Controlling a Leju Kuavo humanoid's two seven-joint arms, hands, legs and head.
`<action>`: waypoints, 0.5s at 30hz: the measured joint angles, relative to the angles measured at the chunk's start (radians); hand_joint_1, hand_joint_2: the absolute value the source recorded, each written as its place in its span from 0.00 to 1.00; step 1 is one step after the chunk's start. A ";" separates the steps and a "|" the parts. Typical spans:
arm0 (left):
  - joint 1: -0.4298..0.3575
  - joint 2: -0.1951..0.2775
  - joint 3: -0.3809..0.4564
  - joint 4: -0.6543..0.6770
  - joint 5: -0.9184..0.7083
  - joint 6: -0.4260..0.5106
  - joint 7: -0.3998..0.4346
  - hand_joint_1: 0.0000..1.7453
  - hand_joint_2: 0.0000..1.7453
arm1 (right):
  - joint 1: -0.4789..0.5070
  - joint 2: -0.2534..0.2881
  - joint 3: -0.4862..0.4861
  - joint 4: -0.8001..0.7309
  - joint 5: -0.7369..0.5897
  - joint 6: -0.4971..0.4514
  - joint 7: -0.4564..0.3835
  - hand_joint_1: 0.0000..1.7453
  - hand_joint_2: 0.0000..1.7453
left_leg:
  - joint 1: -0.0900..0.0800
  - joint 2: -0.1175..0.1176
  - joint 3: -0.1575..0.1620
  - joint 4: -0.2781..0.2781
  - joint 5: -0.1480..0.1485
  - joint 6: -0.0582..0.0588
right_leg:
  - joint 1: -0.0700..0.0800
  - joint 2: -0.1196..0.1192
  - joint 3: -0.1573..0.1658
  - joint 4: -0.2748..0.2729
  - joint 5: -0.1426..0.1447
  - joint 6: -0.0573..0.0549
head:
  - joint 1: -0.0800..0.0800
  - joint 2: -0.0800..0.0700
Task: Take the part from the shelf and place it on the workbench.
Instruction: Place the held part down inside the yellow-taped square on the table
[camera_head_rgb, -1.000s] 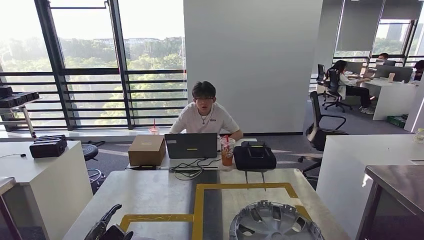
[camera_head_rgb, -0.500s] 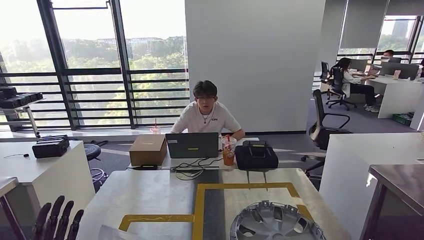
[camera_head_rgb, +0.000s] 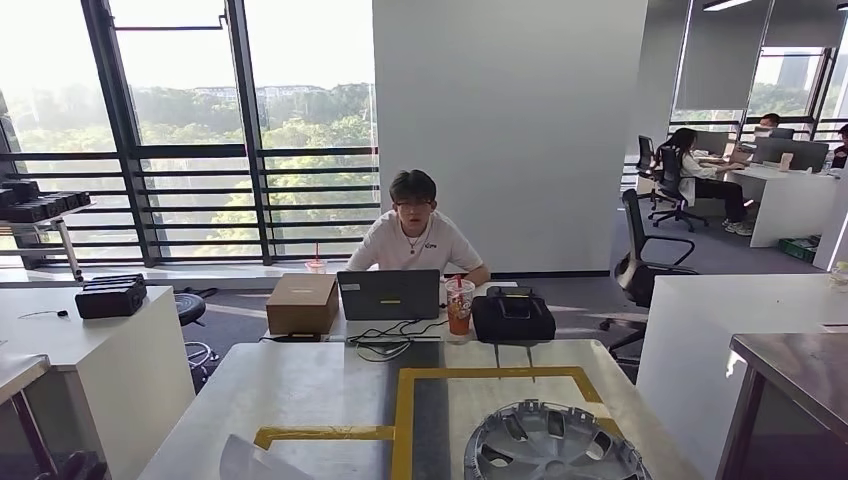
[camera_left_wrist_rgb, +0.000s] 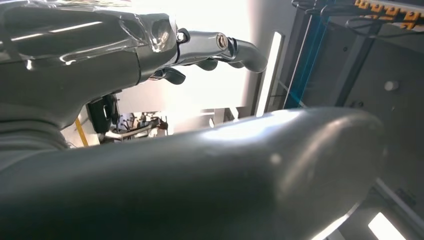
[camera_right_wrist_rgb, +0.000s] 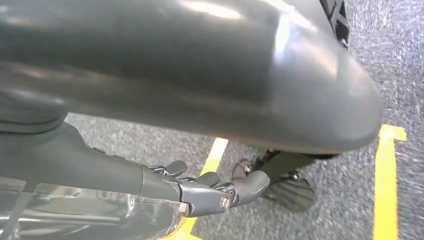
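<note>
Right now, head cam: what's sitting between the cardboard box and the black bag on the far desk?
In the head view, between the cardboard box and the black bag stand an open laptop and an iced drink cup with a straw, cables trailing in front.

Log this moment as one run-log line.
part: pale grey piece on workbench | left hand: holds nothing | right hand: holds nothing, hanging over floor | person at laptop

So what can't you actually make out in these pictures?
- Hubcap, head view: near half cut off by the bottom edge.
- Left hand, left wrist view: thumb blocks most of it; window glare washes out what lies behind.
- Right hand, right wrist view: thumb hides much of the floor.
- Shelf: cannot be told.
</note>
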 joint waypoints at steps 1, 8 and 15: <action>0.006 -0.001 -0.001 -0.005 -0.015 0.004 0.000 0.00 0.00 | -0.005 -0.008 -0.002 0.006 0.010 -0.008 -0.005 0.00 0.00 | 0.002 0.001 -0.006 -0.006 0.012 0.008 | 0.000 0.000 -0.009 0.019 -0.020 0.000 | 0.001 0.000; 0.100 -0.006 -0.004 0.013 -0.156 0.016 0.043 0.00 0.00 | -0.030 -0.060 -0.020 0.048 0.036 -0.034 -0.031 0.00 0.00 | 0.001 0.004 -0.085 -0.002 0.078 0.016 | -0.001 0.000 -0.009 0.221 -0.151 0.015 | 0.008 0.000; 0.184 0.010 -0.007 0.145 -0.237 0.057 0.067 0.00 0.00 | -0.027 -0.076 -0.050 0.053 0.034 -0.013 -0.052 0.00 0.00 | 0.000 0.000 -0.130 0.028 0.105 -0.021 | 0.001 0.005 0.127 -0.022 -0.114 -0.015 | 0.007 0.000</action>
